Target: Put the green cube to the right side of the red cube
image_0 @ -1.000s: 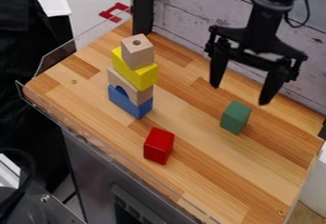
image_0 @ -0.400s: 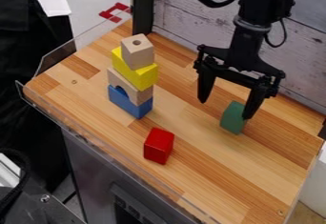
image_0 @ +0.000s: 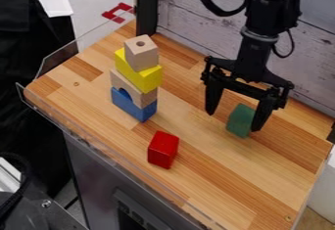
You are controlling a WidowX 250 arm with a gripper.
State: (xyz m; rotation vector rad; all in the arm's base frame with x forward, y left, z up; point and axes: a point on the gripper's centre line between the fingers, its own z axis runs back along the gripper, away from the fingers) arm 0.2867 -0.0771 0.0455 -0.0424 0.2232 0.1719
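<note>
The black gripper (image_0: 234, 121), fingers wide apart, hangs around the green cube (image_0: 241, 119). Wooden tabletop (image_0: 209, 150) stretches from there to the red cube (image_0: 163, 149), nearer the front edge. The gripper has lowered; both cubes stay put.

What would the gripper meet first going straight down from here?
Likely the wooden tabletop, with the green cube between the open fingers; depth is unclear, so it might touch the green cube first.
</note>
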